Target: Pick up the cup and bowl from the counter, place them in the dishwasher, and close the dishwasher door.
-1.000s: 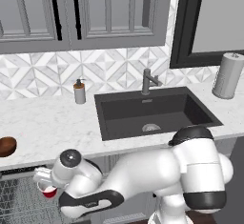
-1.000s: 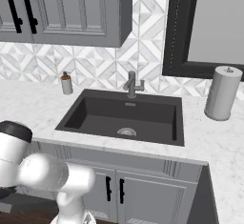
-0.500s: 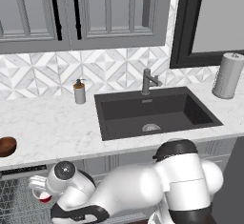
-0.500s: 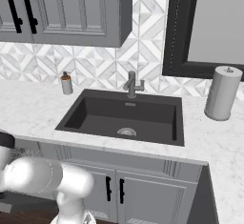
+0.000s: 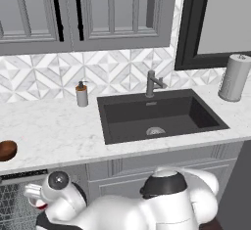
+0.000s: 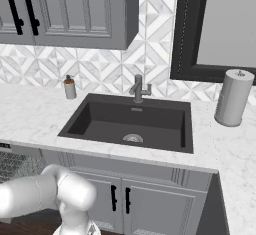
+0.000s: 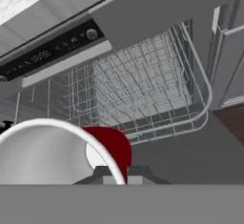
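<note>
Cup — red, tapered, white rim and inside — is clenched in the gripper, low at the near left, just in front of the open dishwasher and its wire rack. Step in hand, by my reading: loading the cup; next it needs carrying over the rack and releasing. Bowl — dark brown, shallow — sits on the counter at far left, not yet picked.

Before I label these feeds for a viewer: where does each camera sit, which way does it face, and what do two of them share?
Left base view: behind the arm, left; faces the counter, sink, bowl; arm low.
Right base view: behind, right; faces the same sink and soap dispenser; arm lower left.
Hand view: on the hand, facing the dishwasher rack; gripper holds the cup.
Both base views share the paper towel roll.
</note>
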Controlling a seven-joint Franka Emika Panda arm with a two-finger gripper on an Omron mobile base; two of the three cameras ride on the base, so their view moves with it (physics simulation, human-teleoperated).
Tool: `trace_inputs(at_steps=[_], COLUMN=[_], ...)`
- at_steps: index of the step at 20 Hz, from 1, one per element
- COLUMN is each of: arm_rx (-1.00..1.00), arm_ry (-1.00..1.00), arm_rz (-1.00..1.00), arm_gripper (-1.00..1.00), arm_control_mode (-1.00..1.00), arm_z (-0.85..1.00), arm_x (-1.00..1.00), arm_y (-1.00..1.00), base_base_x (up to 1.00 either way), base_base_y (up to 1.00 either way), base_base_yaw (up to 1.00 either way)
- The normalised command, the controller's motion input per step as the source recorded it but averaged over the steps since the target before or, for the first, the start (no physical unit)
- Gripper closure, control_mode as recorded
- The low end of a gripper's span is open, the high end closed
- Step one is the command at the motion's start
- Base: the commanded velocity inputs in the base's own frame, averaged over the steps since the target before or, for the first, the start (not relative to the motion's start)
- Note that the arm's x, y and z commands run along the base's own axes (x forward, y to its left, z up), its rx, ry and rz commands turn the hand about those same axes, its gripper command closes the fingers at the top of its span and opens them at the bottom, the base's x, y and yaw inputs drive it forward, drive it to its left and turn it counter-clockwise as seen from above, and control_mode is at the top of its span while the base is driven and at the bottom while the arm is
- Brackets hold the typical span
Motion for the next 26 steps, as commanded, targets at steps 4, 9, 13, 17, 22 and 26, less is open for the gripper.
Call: trace_inputs(at_steps=[4,9,13,17,22,26], arm_rx=[-0.03,-0.02,0.0,0.0,-0.01,-0.04], arm_ry=[0.0,0.0,0.0,0.0,-0.01,0.0], arm_rz=[0.0,0.01,0.18,0.27,0.13,0.0], arm_gripper=[1.0,1.0,1.0,1.0,1.0,1.0], arm_control_mode=[-1.0,-1.0,-1.0,-1.0,-1.0,-1.0], arm_z=[-0.08,-0.21,-0.33,-0.32,-0.07,-0.01], arm_x=[0.35,0.38,0.15,0.03,0.04,0.29], arm_y=[0.23,0.28,0.18,0.11,0.01,0.12], base_base_x=[0.0,0.0,0.0,0.0,0.0,0.0], base_base_y=[0.0,0.0,0.0,0.0,0.0,0.0], base_base_yaw=[0.0,0.0,0.0,0.0,0.0,0.0])
